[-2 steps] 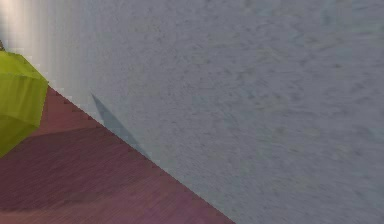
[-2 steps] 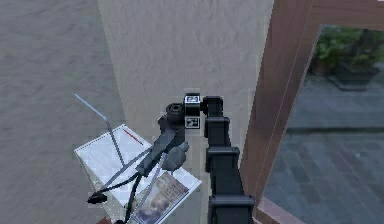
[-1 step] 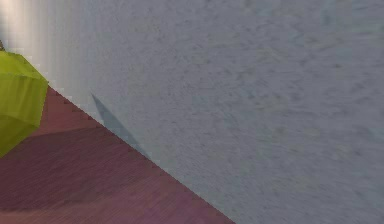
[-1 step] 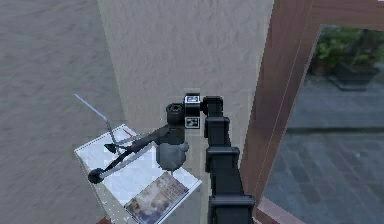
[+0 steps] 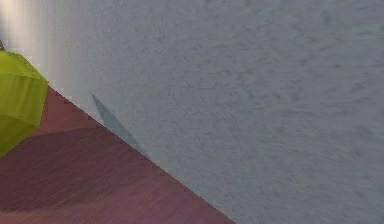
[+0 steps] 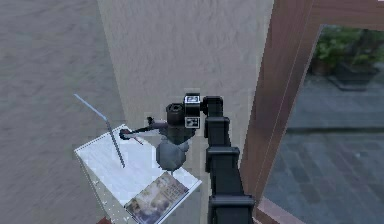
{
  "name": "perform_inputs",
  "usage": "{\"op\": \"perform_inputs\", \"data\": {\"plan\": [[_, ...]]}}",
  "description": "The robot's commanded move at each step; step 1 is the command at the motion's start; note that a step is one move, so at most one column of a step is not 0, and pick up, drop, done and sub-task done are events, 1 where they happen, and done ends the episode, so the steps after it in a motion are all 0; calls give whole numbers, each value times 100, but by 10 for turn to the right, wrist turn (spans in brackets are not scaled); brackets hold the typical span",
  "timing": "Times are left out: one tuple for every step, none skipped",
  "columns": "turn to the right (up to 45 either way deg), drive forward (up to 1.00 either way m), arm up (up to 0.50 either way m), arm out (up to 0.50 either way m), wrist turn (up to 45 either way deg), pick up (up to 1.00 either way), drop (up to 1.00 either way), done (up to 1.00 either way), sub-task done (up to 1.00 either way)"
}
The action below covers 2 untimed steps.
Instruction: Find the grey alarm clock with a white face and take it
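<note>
In the arm side view the dark arm rises from the bottom edge, and my gripper reaches left from its far end, over a small white table. A rounded grey thing sits just under the gripper's body, with the white tabletop behind it. Its shape is too vague to name it as the clock. I cannot tell whether the gripper holds anything.
A thin grey rod slants up from the table, and a picture magazine lies at its near corner. A beige wall stands behind; a brown wooden frame borders glass with plants. In the forward view a yellow-green object sits left on reddish floor by a grey wall.
</note>
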Motion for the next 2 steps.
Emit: {"op": "perform_inputs", "data": {"plan": [[0,0,0,0,300,0,0,0,0],[0,0,-30,0,0,0,0,0,0]]}}
